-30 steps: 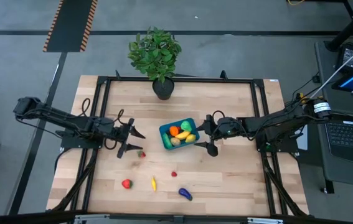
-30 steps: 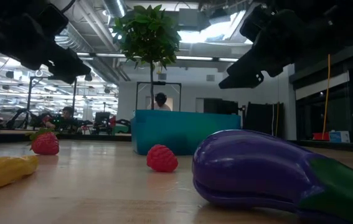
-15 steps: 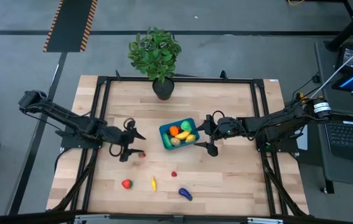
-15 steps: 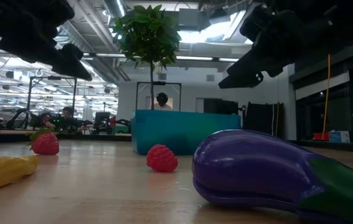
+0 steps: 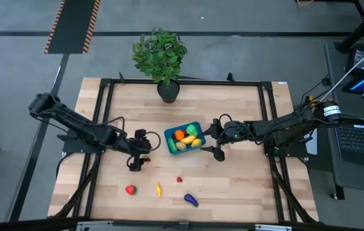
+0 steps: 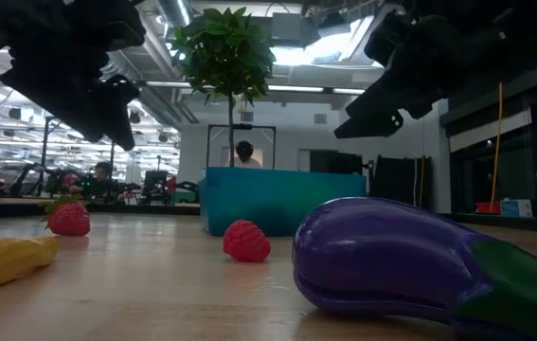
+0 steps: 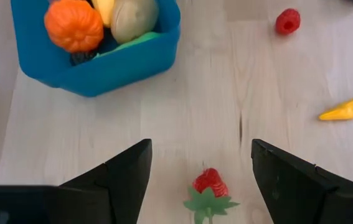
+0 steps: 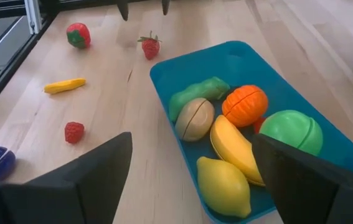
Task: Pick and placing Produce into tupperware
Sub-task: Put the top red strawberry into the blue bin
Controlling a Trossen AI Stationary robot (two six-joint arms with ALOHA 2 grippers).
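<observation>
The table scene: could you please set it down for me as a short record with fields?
tupperware: teal, mid-table, holds an orange, lemon, green pieces
loose produce: strawberry, raspberry, red fruit, yellow piece, eggplant
left tool: open, over the strawberry
right tool: open, beside the tupperware
plant: at the far edge
</observation>
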